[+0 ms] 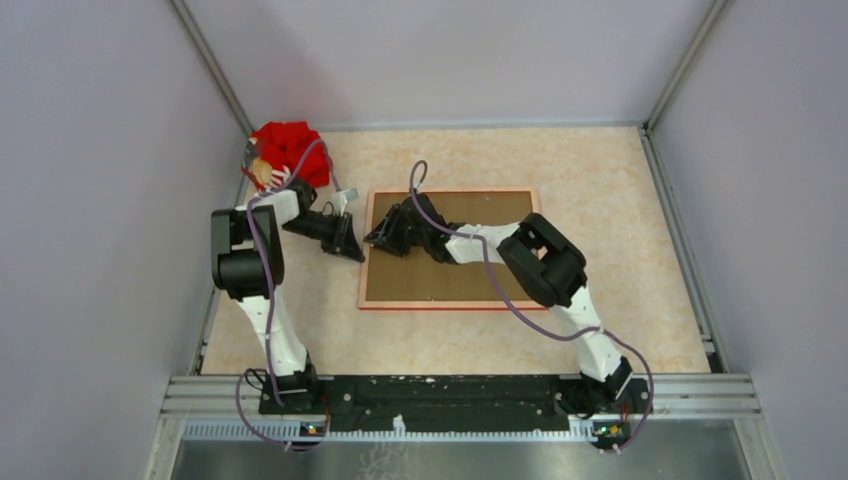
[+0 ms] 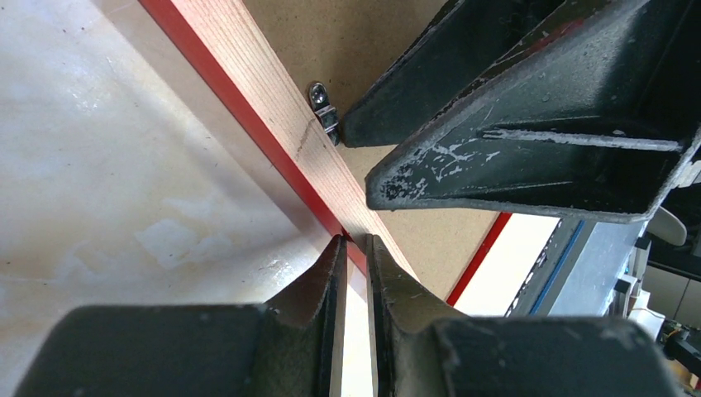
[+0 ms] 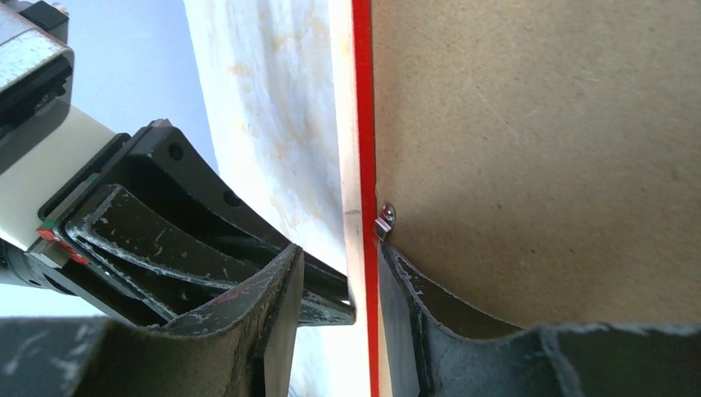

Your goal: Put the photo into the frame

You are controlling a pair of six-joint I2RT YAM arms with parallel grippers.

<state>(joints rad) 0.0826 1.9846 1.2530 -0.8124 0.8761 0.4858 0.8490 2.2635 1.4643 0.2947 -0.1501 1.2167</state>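
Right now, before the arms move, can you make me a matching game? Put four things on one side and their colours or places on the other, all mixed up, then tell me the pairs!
Things:
1. frame
2. backing panel
3. crumpled bundle
4. clip

Matches:
A. plain brown
B. far left corner of the table
C. pale wood with a red edge
D. shiny metal

Pairs: 1-C, 2-A, 3-B, 4-D.
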